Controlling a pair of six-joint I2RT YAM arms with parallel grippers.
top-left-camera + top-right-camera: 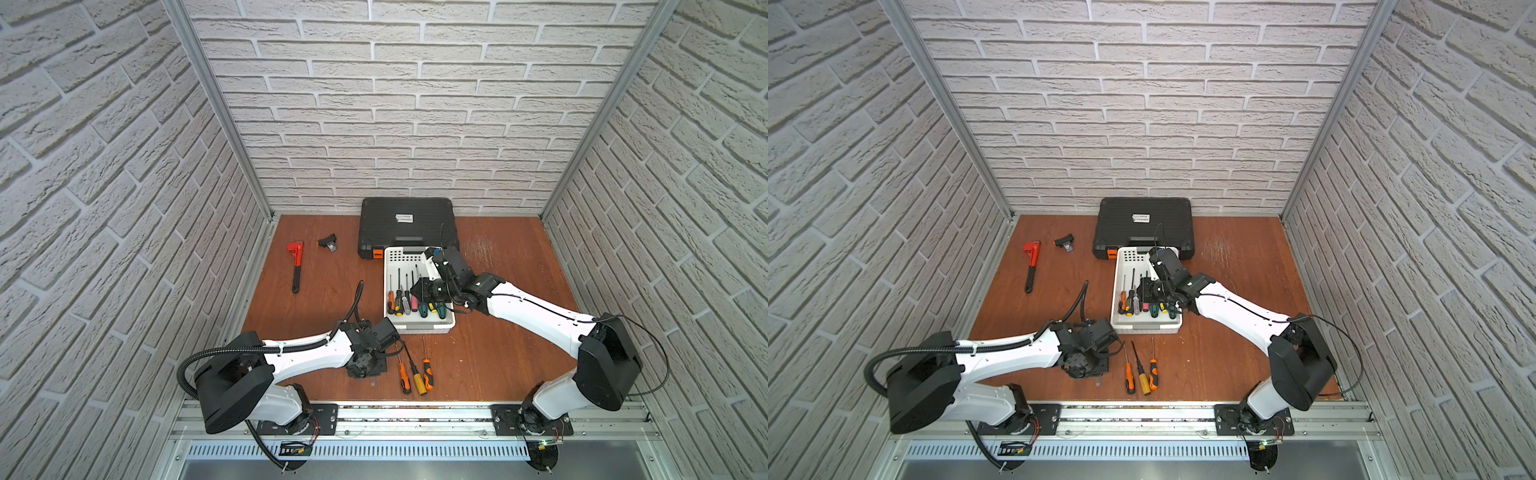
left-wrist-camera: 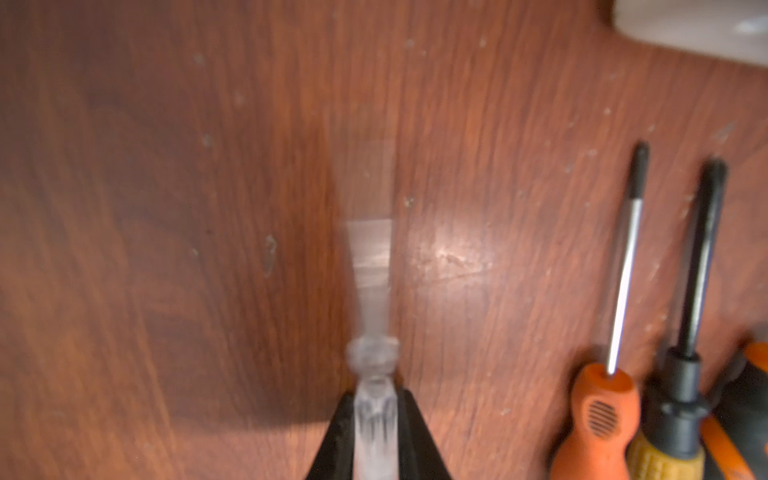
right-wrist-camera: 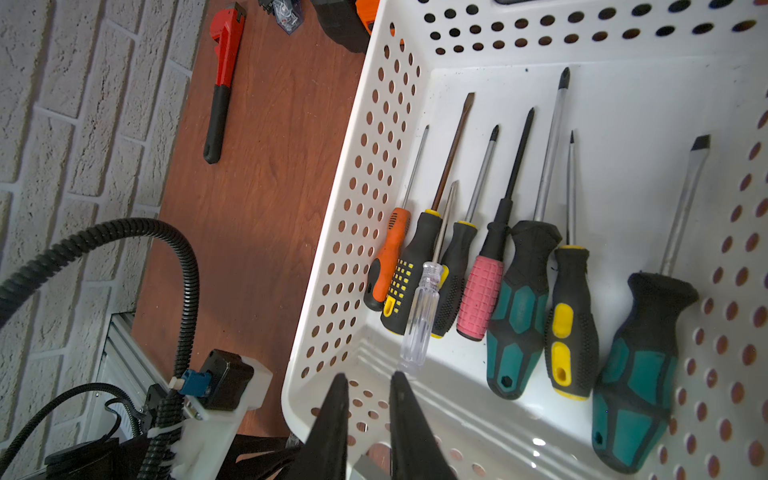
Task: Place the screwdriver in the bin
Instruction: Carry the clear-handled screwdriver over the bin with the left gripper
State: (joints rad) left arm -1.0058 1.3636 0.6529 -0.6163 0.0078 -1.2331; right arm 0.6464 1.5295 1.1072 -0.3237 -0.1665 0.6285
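Where brick walls (image 1: pixel 374 124) enclose the wooden table (image 1: pixel 498 365), left hand (image 2: pixel 375 397) grips clear screwdriver (image 2: pixel 372 357); right hand (image 3: pixel 370 376) closed.

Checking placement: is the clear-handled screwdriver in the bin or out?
In: the clear-handled screwdriver rests on other handles inside the bin.

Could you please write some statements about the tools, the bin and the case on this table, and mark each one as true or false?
1. Three screwdrivers lie on the table in front of the bin, outside it. True.
2. The red pipe wrench lies inside the bin. False: the wrench lies on the table, to the left of the bin and apart from it.
3. A clear-handled screwdriver rests on top of other screwdrivers in the bin. True.
4. The black tool case stands open. False: the case is shut, behind the bin.
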